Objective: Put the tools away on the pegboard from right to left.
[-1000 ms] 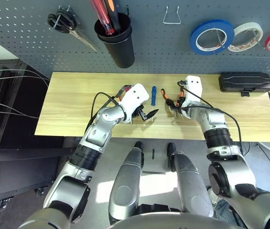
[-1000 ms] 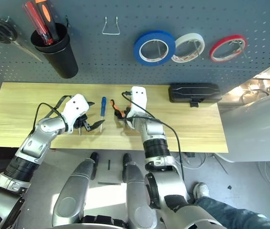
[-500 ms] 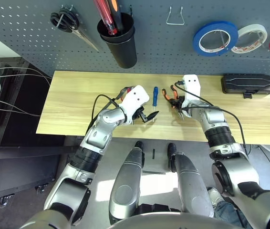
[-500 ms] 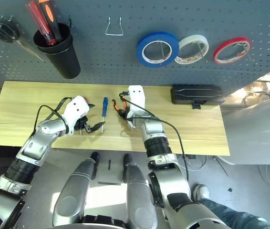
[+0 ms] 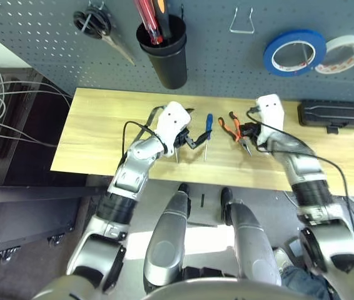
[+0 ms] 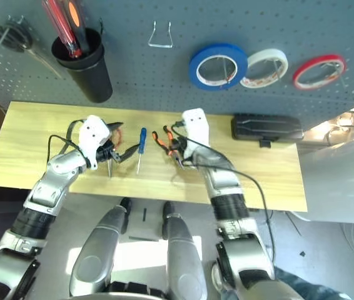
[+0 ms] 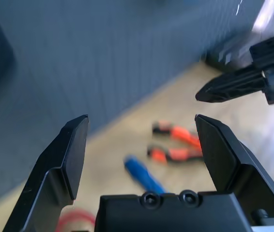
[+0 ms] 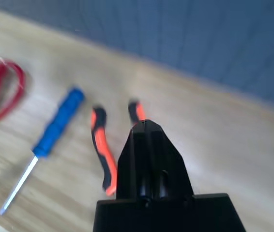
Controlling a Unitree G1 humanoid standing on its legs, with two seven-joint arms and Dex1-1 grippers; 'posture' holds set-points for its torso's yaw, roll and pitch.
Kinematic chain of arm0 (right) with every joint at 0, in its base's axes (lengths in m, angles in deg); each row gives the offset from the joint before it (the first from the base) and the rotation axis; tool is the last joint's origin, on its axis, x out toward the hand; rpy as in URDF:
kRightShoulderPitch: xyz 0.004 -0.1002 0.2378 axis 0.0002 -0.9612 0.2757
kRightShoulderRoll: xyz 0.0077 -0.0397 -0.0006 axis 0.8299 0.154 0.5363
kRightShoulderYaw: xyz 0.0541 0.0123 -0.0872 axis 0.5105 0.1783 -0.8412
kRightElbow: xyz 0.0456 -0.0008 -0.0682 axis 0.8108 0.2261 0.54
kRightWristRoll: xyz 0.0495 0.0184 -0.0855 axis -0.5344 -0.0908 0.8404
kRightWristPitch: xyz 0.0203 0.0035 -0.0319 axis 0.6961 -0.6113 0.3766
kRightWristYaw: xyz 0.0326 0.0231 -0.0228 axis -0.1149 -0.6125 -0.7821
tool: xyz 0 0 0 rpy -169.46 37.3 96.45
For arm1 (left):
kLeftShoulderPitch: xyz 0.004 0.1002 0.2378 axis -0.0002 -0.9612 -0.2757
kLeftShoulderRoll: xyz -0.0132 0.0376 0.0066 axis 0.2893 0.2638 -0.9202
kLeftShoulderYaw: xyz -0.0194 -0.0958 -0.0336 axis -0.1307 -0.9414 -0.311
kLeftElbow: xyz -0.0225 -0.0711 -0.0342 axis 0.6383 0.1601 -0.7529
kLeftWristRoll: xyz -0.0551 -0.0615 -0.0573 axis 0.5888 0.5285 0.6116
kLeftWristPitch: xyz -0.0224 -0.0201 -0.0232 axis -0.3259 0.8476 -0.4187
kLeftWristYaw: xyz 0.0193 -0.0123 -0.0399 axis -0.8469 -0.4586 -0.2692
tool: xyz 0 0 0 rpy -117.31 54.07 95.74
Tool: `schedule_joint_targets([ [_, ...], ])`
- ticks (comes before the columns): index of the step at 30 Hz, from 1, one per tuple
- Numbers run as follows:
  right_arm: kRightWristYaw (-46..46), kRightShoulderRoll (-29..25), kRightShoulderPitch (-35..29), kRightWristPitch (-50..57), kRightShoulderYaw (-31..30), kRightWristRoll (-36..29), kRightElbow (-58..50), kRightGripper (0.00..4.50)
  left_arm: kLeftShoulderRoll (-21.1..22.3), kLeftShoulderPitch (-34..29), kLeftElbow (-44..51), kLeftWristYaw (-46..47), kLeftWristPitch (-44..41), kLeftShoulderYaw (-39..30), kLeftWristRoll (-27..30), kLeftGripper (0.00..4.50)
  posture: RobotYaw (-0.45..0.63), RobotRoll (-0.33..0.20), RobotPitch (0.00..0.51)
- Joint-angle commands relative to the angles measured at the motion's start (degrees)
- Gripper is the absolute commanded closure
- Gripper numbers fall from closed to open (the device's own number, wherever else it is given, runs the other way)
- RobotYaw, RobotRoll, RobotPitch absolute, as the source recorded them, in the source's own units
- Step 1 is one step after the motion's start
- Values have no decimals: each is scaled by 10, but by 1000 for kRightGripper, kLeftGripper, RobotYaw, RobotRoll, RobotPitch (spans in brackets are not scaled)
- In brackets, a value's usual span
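Right wrist view: right gripper [image 8: 146, 126] fingers pressed together, empty, above pliers [image 8: 104, 157] on table [image 8: 214, 145] | left gripper [image 7: 142, 140] spread wide, empty | pegboard [image 5: 227, 56] beyond | risk: pliers left behind.

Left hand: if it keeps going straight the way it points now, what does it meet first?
Probably the pegboard, passing above the blue-handled screwdriver just ahead of the open left hand, with the pliers beyond it; depth is unclear.

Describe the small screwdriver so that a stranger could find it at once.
On the wooden table below the pegboard, look between the two grippers. The screwdriver lies there, left of the orange-handled pliers; its blue handle and thin straight metal shaft set it apart.
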Motion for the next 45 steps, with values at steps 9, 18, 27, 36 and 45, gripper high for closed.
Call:
schedule_joint_targets([
  [9, -8, 28, -11, 85, 10, -23, 16, 4053, -1, -8, -47, -11, 50, 11, 5, 0, 115, 0, 421],
  [18, -35, 63, 63, 97, -8, -1, 156, 1050, 4, -8, -47, -9, 37, 13, 2, 0, 131, 0, 440],
  [27, -19, 65, 87, 56, -50, 36, 228, 16, 13, -18, -28, 0, 23, 14, -1, 0, 154, 0, 458],
  [36, -16, 86, 115, 37, -67, 55, 296, 16, 15, -28, -12, 14, 11, 15, -1, 0, 166, 0, 475],
  [45, -37, 96, 170, -9, -87, 106, 419, 16, 5, -33, 6, -5, -9, 28, 21, 0, 178, 0, 491],
])
